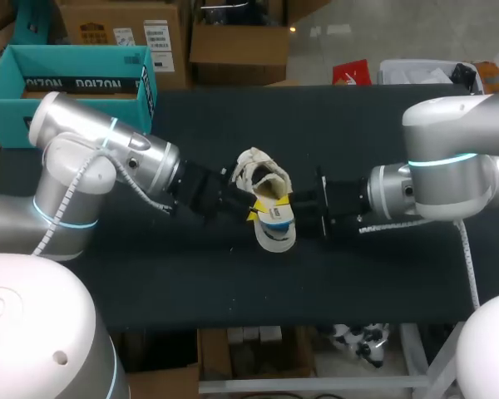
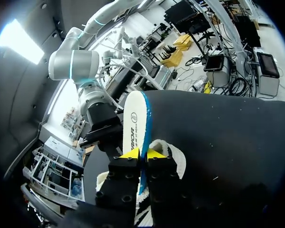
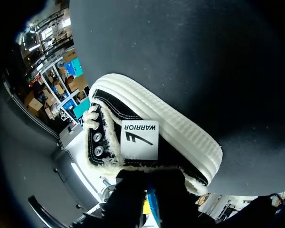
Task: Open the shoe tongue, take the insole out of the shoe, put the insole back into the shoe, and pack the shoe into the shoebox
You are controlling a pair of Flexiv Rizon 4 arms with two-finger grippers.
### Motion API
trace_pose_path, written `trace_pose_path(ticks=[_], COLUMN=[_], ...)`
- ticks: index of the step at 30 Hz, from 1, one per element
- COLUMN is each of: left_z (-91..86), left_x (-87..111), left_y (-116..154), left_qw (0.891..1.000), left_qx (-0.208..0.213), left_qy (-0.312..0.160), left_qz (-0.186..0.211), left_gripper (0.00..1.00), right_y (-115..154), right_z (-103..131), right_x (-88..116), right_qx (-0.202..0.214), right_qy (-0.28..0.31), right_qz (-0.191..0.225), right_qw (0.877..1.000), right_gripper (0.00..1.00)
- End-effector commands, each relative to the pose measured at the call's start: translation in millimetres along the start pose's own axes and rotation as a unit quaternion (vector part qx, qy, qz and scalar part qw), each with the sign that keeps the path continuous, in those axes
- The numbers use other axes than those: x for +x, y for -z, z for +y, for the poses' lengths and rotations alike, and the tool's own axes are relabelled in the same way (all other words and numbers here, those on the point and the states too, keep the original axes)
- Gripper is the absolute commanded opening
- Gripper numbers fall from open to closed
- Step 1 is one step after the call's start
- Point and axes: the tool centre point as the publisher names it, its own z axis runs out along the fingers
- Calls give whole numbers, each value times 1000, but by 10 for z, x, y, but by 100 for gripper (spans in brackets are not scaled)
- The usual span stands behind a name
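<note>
The left end effector (image 2: 137,154) is clamped on the edge of the print-marked white insole (image 2: 134,121) over the fleece-lined shoe (image 3: 180,135), whose side bears a white printed label (image 3: 139,139), while the right end effector (image 1: 293,200) sits near the shoe, its grip hidden.

Shoe (image 1: 258,170) at frame centre on the dark tabletop: black canvas upper, ribbed white rubber sole, metal eyelets, cream fleece lining spilling from the open mouth. In the right wrist view the shoe (image 3: 147,142) stands on its sole with a white label facing out. Insole (image 1: 276,229) white with blue edge, over the near end of the shoe and overlapping it. Insole (image 2: 134,118) pinched edge-on by left gripper (image 2: 142,153). Shoebox (image 1: 75,54) teal, open, upper left, well apart from the shoe.
</note>
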Motion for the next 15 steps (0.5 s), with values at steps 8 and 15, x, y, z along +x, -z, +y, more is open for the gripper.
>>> trace_pose_path(ticks=[8, 15], left_z=[99, 119], left_x=[7, -1], left_y=[-37, -59], left_qw=[1000, 1000], left_qx=[-13, -15], left_qy=[12, 16], left_qz=[-4, -6], left_gripper=[0, 0], right_y=[138, 186], right_z=[-245, -349], right_x=[-91, -126], right_qx=[-17, -23], right_qy=[-1, 13], right_qz=[-5, 3], right_qw=[1000, 1000], right_gripper=[44, 0])
